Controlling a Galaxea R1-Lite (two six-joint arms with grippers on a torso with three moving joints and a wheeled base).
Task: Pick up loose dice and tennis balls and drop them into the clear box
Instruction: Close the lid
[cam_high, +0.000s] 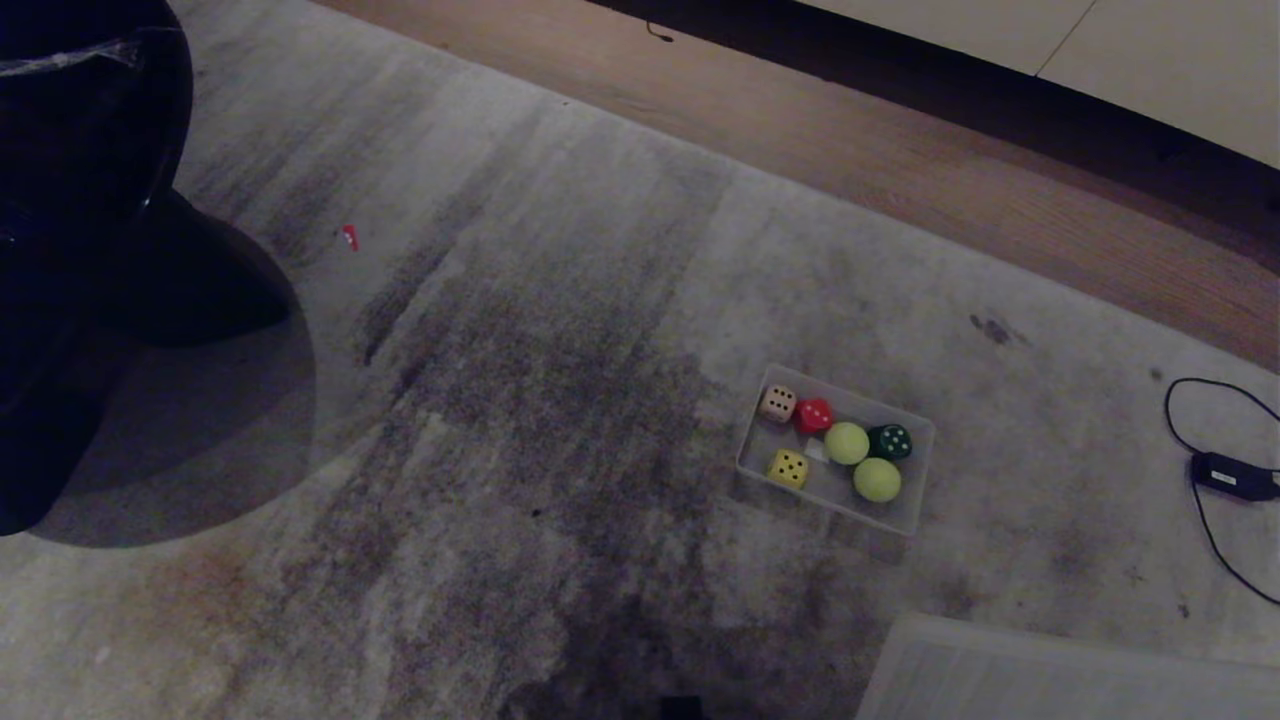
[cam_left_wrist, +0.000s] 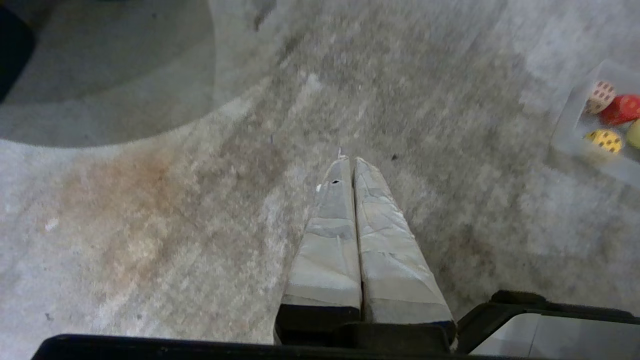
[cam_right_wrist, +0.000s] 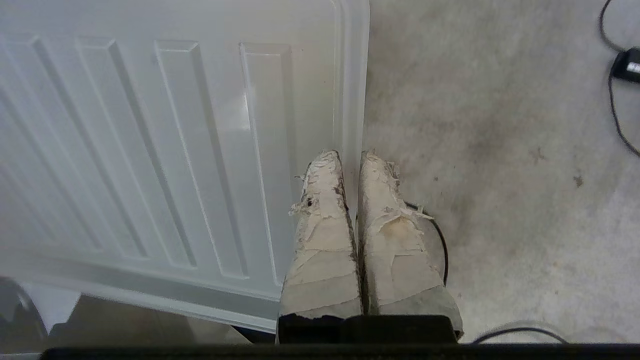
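Carpet (cam_high: 560, 420), grey and stained, is seen under everything, with a strip of wooden floor (cam_high: 900, 150) along its far edge. A ribbed plastic lid (cam_right_wrist: 165, 150) lies flat on the carpet directly beneath the right gripper (cam_right_wrist: 350, 160), whose taped fingers are pressed together and hold nothing; the lid's edge runs just under the fingertips. A black cable with an adapter (cam_high: 1232, 476) lies on the carpet beyond that gripper, well apart from it. The left gripper (cam_left_wrist: 348, 161) hangs over bare carpet, its fingers likewise closed on nothing. The clear box (cam_high: 905, 518) rests ahead of the left gripper, off towards the right gripper's side. Inside it are found two tennis balls (cam_high: 847, 443), a dark green die (cam_high: 891, 441), and the dice (cam_high: 788, 468): yellow, red and cream.
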